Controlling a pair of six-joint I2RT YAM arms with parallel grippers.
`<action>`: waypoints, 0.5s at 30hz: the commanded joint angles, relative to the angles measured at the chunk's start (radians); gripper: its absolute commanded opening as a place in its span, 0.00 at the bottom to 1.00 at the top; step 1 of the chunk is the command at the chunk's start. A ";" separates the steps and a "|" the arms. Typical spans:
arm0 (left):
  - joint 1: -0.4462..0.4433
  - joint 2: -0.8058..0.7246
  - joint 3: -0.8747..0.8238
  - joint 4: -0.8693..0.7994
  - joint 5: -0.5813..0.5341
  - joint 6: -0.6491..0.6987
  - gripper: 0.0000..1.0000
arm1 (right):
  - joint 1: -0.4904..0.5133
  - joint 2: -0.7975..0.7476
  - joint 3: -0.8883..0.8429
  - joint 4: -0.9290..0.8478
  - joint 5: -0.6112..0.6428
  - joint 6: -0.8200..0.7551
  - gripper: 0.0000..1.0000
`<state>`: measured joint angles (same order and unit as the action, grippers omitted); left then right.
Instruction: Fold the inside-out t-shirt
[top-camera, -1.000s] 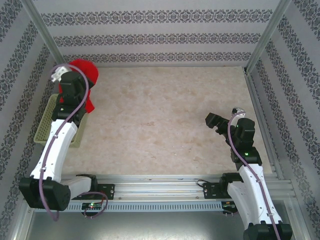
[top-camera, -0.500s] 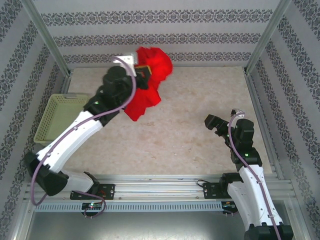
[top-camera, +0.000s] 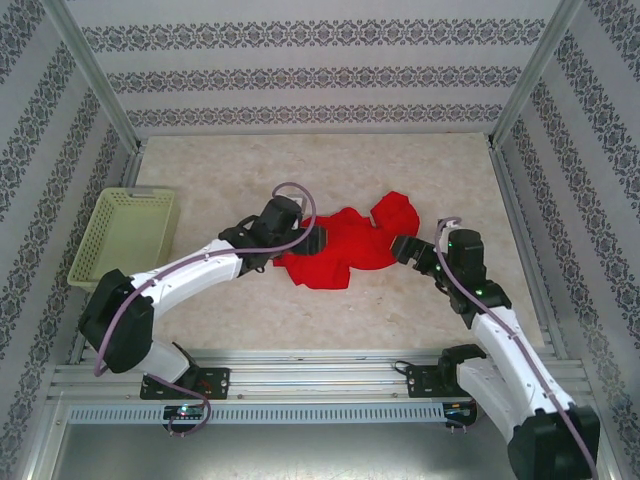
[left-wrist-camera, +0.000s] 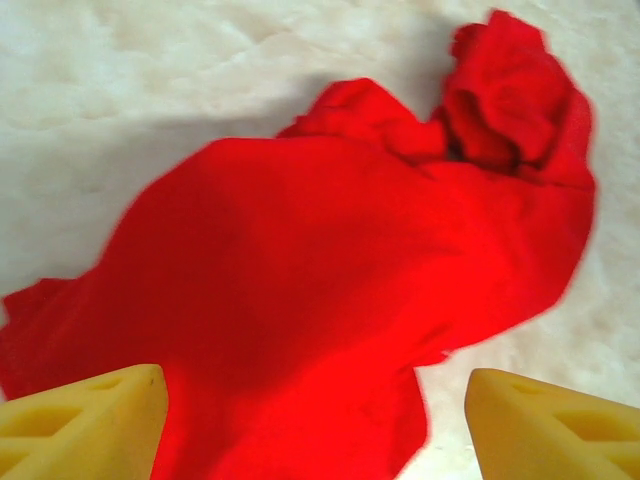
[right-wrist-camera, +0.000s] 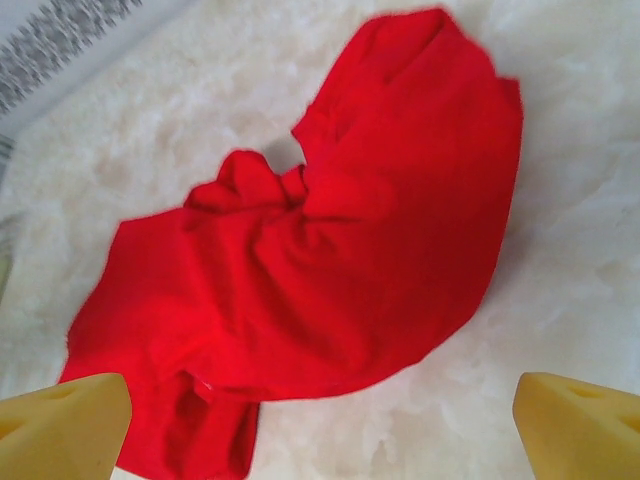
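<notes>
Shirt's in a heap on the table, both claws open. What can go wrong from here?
1. The t-shirt is bunched with overlapping folds; a pinch may catch several layers and drag the heap rather than spread it.
2. The left claw and right claw flank it closely; reaching inward together, they may collide.

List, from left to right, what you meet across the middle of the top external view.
Pale green slatted plastic basket → left gripper → crumpled bright red cloth t-shirt → right gripper.

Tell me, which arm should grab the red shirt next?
Probably the left. Its open left tool is directly over the red t-shirt, with cloth below its fingers. The right tool, also open, is at the shirt's other edge.
</notes>
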<state>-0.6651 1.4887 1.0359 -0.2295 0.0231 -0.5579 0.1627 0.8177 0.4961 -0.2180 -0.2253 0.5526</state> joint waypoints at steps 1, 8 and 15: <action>0.032 -0.004 0.015 -0.083 -0.061 0.002 0.80 | 0.054 0.069 0.052 0.015 0.086 0.013 0.98; 0.056 0.156 -0.009 -0.130 -0.035 -0.018 0.79 | 0.081 0.259 0.123 0.009 0.183 0.035 0.93; 0.065 0.238 -0.035 -0.072 0.048 -0.029 0.57 | 0.005 0.523 0.243 0.032 0.236 0.029 0.86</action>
<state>-0.6117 1.7214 1.0031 -0.3035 0.0296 -0.5774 0.2073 1.2705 0.6930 -0.2134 -0.0227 0.5743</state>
